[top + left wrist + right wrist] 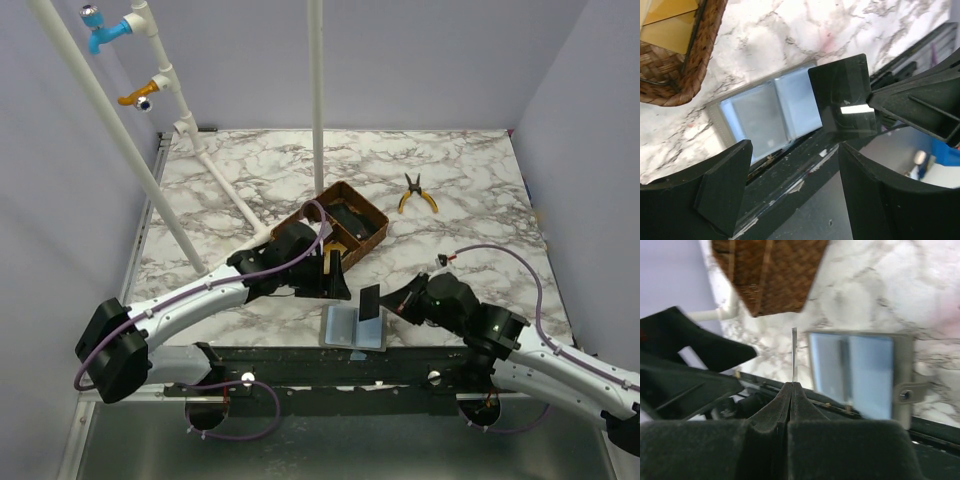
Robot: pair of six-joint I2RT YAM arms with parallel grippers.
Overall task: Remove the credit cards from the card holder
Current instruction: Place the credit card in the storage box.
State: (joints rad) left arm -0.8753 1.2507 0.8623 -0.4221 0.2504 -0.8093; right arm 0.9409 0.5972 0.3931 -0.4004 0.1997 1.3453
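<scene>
Worryingly, the right hand [792,386], pinched shut on just one edge of a dark card [842,97] above the open wallet [347,328] at lower centre of the top view, could lose it over the near edge of the surface [470,190] if the wide-open, empty left hand [795,185] bumps it.

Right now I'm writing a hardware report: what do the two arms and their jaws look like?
The left arm and right arm have white links between bulky black joints. A purple cable runs along each. The jaws are matte black, thick and wedge-shaped. I can read no markings.
</scene>
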